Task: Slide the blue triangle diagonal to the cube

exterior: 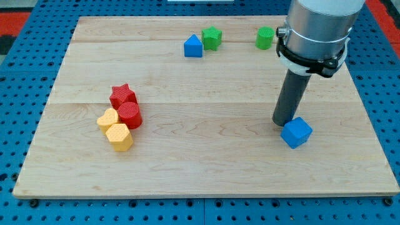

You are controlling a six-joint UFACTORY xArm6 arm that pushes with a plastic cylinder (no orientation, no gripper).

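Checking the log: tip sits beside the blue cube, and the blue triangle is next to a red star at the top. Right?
No. The camera view shows the blue triangle next to a green star, not red. My tip does sit beside the blue cube.

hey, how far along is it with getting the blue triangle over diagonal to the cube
Nothing looks done yet. The blue triangle sits near the view's top, beside the green star, far from the blue cube at lower right. In hand: my tip stands right at the cube's upper left, away from the triangle. Left: reach the triangle and slide it down to a spot diagonal to the cube.
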